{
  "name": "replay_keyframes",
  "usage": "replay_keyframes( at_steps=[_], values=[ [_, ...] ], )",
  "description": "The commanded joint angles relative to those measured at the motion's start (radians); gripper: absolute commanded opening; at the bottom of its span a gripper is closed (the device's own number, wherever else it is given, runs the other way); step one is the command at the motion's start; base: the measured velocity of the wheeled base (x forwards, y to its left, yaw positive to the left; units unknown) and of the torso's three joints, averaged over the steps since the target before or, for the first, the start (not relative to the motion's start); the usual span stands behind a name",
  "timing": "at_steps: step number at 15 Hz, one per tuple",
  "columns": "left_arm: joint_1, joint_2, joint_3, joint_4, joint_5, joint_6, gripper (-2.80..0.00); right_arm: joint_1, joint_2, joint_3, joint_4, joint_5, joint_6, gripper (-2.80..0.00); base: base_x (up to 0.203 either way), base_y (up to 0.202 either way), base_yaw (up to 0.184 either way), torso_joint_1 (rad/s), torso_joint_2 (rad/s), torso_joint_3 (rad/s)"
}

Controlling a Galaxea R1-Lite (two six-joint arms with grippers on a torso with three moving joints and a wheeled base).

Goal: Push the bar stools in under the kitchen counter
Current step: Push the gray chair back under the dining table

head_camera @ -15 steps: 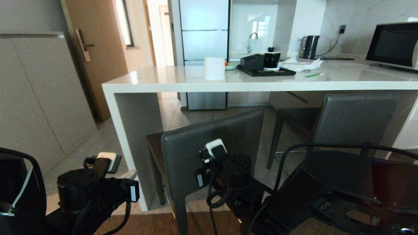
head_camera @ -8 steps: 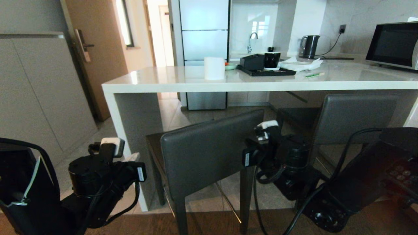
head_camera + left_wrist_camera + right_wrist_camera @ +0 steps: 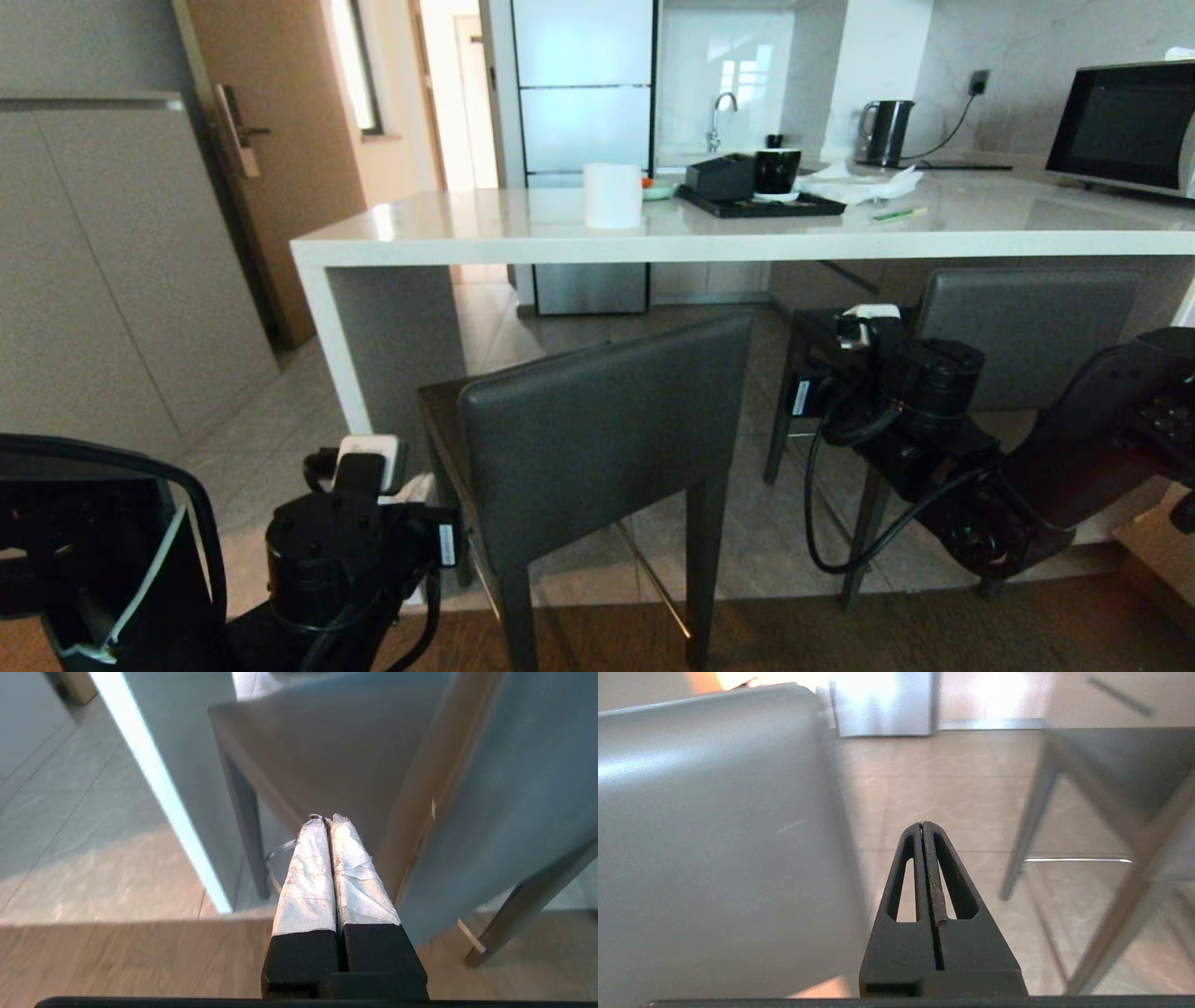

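While flanking near stool [image 3: 607, 420], both pincers pressed together as blunt pushers.
Left pincer [image 3: 327, 820] at 7 o'clock, right pincer [image 3: 921, 826] at 3; far stool [image 3: 1022, 336] tucked under surface [image 3: 523, 243], near one not yet.

The right arm hides part of the far stool [image 3: 1027, 327]; the microwave [image 3: 1125, 126] is cut off.

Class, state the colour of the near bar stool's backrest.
Dark grey, on the near bar stool's backrest; the head view shows it best.
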Motion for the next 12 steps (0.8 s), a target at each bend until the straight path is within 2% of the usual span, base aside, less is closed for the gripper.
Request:
replay_keyframes(
  at_steps=[1,8,12],
  values=[
    [-0.006,0.001,0.015,-0.009,0.011,-0.009,-2.8,-0.036,0.058,-0.048,-0.007,0.005,0.0,-2.8,0.0,0.0,0.0,0.0,0.0,0.0],
    [-0.01,0.062,-0.134,-0.009,0.053,-0.008,-2.8,-0.092,0.275,-0.312,0.027,0.047,-0.024,-2.8,0.0,0.0,0.0,0.0,0.0,0.0],
    [-0.012,0.061,-0.156,-0.009,0.058,-0.008,-2.8,-0.059,0.381,-0.52,0.089,0.079,-0.036,-2.8,0.0,0.0,0.0,0.0,0.0,0.0]
  ],
)
